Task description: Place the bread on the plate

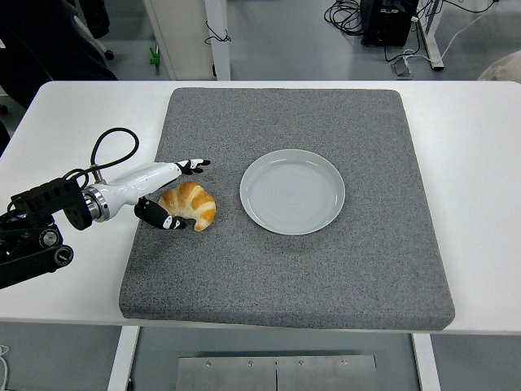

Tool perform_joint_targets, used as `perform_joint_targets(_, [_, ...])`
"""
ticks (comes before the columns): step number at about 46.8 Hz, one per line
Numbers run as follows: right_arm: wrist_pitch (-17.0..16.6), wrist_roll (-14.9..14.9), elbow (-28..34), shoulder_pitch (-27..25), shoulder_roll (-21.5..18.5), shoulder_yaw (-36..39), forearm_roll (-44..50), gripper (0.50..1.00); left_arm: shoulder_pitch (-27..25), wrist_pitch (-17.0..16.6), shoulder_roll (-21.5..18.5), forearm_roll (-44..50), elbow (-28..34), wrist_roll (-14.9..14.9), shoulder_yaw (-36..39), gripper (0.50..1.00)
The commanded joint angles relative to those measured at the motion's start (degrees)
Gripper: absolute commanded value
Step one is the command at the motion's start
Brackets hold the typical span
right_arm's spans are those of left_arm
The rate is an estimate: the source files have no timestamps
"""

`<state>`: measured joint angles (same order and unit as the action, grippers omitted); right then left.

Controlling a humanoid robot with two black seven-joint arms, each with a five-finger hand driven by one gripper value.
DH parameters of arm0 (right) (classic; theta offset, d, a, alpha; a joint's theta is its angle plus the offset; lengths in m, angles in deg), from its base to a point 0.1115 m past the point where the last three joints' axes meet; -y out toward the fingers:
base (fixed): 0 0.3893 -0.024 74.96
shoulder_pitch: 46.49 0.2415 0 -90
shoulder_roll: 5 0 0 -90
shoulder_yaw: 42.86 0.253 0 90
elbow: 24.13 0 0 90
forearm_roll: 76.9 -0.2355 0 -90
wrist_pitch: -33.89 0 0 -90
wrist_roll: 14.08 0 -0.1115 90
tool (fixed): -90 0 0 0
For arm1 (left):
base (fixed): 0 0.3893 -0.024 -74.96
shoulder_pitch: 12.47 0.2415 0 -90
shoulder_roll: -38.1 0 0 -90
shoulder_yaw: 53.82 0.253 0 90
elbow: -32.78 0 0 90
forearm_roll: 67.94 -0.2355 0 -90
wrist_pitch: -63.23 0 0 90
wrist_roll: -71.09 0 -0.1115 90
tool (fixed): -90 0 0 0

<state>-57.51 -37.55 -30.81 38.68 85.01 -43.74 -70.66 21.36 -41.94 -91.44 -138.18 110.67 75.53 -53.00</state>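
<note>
A golden croissant lies on the grey mat, a short way left of the empty pale plate. My left hand reaches in from the left and brackets the croissant's left side. Its white fingers stretch out just beyond the bread, and the dark thumb sits low against its near-left edge. The hand is spread and holds nothing. No right arm shows.
The grey mat covers the middle of the white table. A black cable loops above my left forearm. Cables and furniture legs stand on the floor beyond the table's far edge.
</note>
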Motion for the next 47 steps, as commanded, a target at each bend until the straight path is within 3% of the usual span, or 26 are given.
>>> perform_joint_targets(1, [0.0, 0.0, 0.0, 0.0, 0.0, 0.0, 0.0, 1.0, 0.01, 0.06, 0.43, 0.37, -0.28, 0.05, -0.04, 0.783])
perform_joint_targets(17, [0.0, 0.0, 0.0, 0.0, 0.0, 0.0, 0.0, 1.0, -0.34, 0.59, 0.25, 0.81, -0.28, 0.22, -0.74, 0.666])
perform_joint_targets(38, [0.0, 0.0, 0.0, 0.0, 0.0, 0.0, 0.0, 1.0, -1.22, 3.31, -1.94, 0.64, -0.1, 0.22, -7.77, 0.671])
perform_joint_targets(47, [0.0, 0.0, 0.0, 0.0, 0.0, 0.0, 0.0, 1.0, -3.94, 5.42, -3.52, 0.72, -0.19, 0.22, -10.75, 0.672])
